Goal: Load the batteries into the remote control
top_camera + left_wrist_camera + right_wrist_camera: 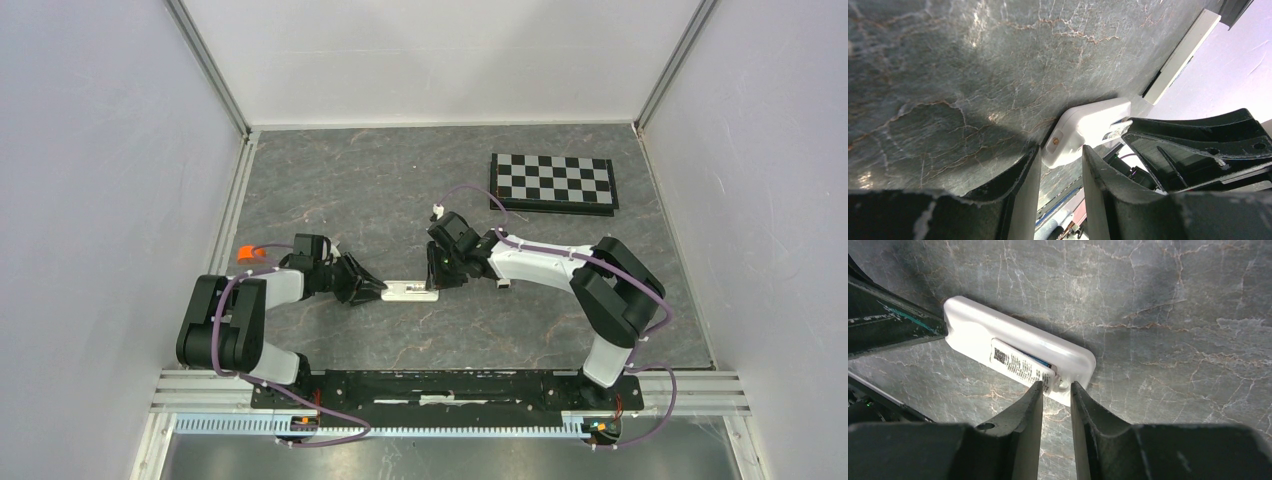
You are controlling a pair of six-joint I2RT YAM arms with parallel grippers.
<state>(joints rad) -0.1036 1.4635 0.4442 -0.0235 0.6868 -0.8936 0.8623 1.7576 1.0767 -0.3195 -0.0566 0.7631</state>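
The left hand (pixel 1060 160) is closed to a narrow gap on one end of the remote control (pixel 973 330). The rounded white corner fills the space between its two black fingers (pixel 1023 200). A small brass-coloured dot shows on that end face.

The right hand (pixel 1054 390) is at the opposite end of the remote, reaching down from above. Its jaws stand only slightly apart, with the fingertips (pixel 1034 395) on either side of the end of a battery (pixel 1023 365). Whether they are pinching the battery or only flanking it cannot be told.

The battery lies lengthwise in the recess in the remote's back. Its pale printed side is up, and a thin strip of blue shows along its far edge. It sits towards the right hand's end of the handset.

The remote lies flat with its back up on the dark marbled counter (pixel 400 190). Its long axis runs from one hand to the other, roughly midway between the two arms and a little ahead of their bases.

Further out, a black-and-white checkerboard (pixel 553 183) lies flat near the far right of the counter, well apart from the hands. Purple cables (pixel 545 247) run along both arms. An orange object lies on the counter beside the left arm.
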